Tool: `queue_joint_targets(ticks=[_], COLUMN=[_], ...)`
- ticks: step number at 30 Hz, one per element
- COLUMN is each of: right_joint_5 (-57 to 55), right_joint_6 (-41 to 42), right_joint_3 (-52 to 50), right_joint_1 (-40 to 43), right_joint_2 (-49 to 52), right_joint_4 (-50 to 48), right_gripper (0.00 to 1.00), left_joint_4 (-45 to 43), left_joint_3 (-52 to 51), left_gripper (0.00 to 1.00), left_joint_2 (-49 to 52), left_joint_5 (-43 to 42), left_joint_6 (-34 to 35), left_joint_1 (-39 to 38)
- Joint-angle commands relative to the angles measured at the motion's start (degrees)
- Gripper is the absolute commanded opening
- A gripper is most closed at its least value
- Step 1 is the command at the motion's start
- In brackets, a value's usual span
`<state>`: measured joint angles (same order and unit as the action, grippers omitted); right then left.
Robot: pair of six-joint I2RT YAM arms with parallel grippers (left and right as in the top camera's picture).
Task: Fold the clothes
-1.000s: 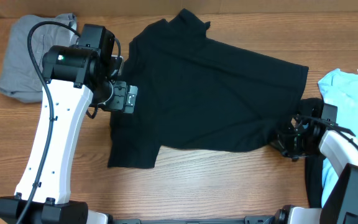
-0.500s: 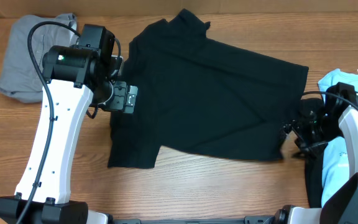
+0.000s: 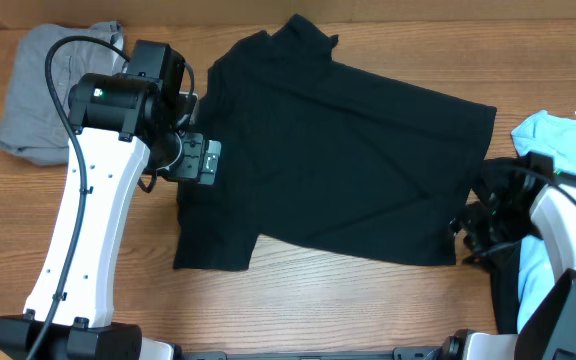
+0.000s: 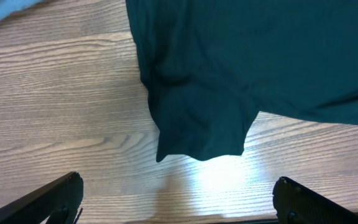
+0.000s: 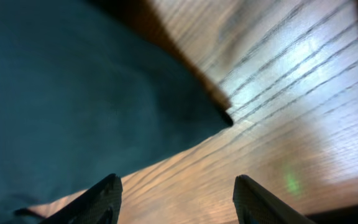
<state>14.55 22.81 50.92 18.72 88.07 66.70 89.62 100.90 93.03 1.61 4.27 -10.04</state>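
Black T-shirt lies spread out and a bit skewed across the middle of the wood table in the overhead view. One sleeve points toward the near-left. Grey garment is bunched at far left and light blue garment at far right, both clear of the shirt. Left gripper sits over the shirt's left edge, just above that sleeve. Right gripper is at the shirt's right edge, near its lower corner. More dark fabric lies under the right arm; I can't tell what it is from here.

Left wrist: both fingers are spread wide at the frame's bottom corners with nothing between them, so it's open and not holding cloth. The sleeve sits ahead of them, flat on the wood, with bare table between sleeve and fingers. There's a pale fabric corner at top left; can't tell which garment.

Right wrist: fingers stand apart with only wood grain between them, so the jaws are parted and empty. The shirt fills the upper left, its edge running down to a pointed corner on the table. The fabric edge comes close to the left-hand finger; contact unclear.
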Motion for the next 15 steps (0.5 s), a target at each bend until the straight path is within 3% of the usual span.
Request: queue_joint_targets(ticks=[1,4,7,8,9,10,15], right_joint_5=[-0.3,0.9,0.9,0.8,0.2,-0.6,-1.6], right_joint_6=[3.0,5.9,6.0,5.9,5.6,5.0,4.9], right_joint_3=[-4.7,-9.1,-11.9,-12.5,-12.9,-13.0,-12.5], right_joint_1=[0.0,0.0,0.0,0.0,0.0,0.0,0.0], right_joint_2=[-0.3,-0.3,-0.3,-0.3,-0.3,-0.3,-0.3], right_joint_4=[-4.4,-10.5,-14.7,-16.3,-17.6,-18.5,-14.1], right_gripper=[0.61,0.59,0.46,0.37,0.13,0.04,0.04], left_joint_4=[0.1,-0.1,-0.1,0.0,-0.1,-0.1,0.2], left_joint_3=[-0.5,-0.5,-0.5,-0.5,-0.5,-0.5,-0.5], left_gripper=[1.0,1.0,1.0,1.0,1.0,1.0,1.0], left_joint_2=[0.3,0.3,0.3,0.3,0.3,0.3,0.3], left_joint_5=[0.4,0.8,1.9,2.0,2.0,2.0,2.0], left_joint_6=[-0.5,-0.5,-0.5,-0.5,-0.6,-0.7,-0.7], left_joint_1=[-0.1,-0.1,-0.1,-0.1,-0.1,-0.1,-0.1])
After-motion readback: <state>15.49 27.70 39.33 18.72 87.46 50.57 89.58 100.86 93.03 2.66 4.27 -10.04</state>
